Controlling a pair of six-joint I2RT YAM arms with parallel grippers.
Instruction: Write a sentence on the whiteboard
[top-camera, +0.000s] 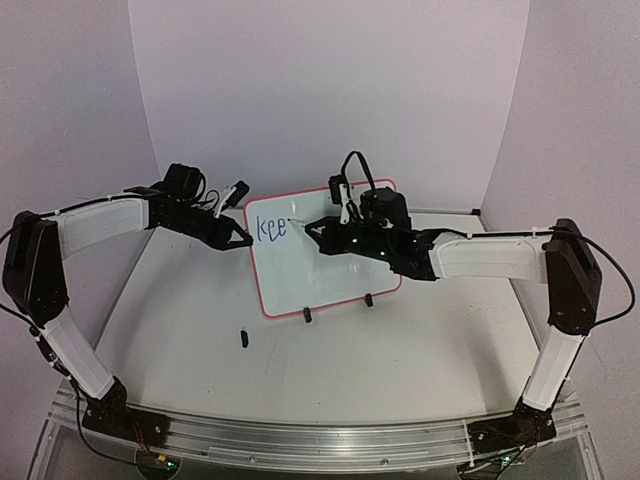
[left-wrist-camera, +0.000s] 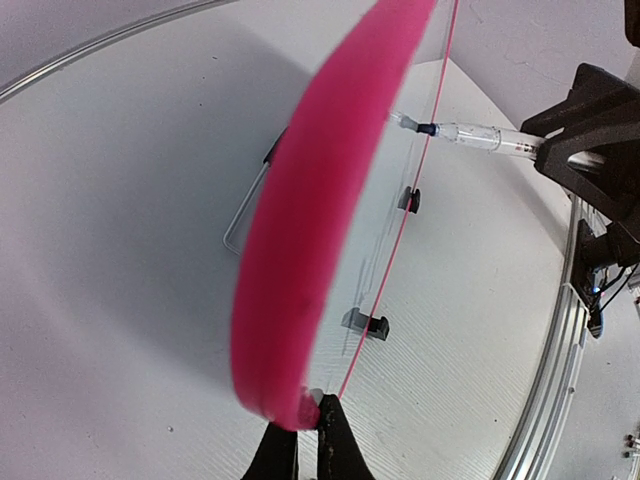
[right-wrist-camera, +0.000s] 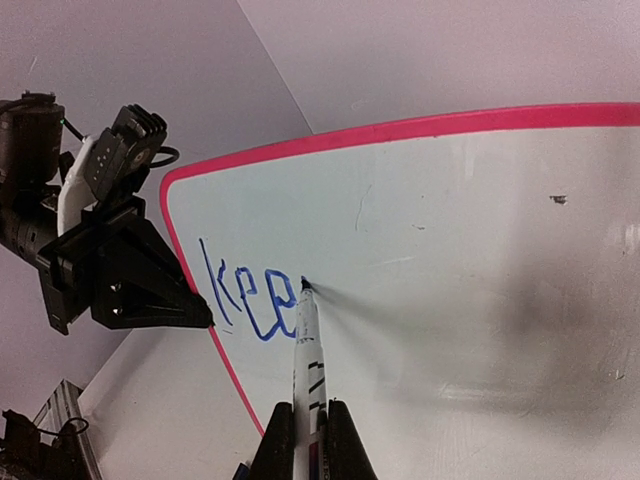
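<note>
The whiteboard (top-camera: 325, 275) stands mid-surface (top-camera: 420, 350), its nine o'clock edge pinched by the closed left pincer (top-camera: 243, 241). The sentence (top-camera: 270, 229) reads "kee"; the right pincer (right-wrist-camera: 310, 415), clamped on a blue marker (right-wrist-camera: 306, 340), rests the tip just past it. Writing is early: "p" probably follows, with bare board toward three o'clock.

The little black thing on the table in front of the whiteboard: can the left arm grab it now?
Probably not yet. The left gripper is shut on the edge of the whiteboard. Nothing blocks the way to the black thing, but it would have to let go first.
</note>
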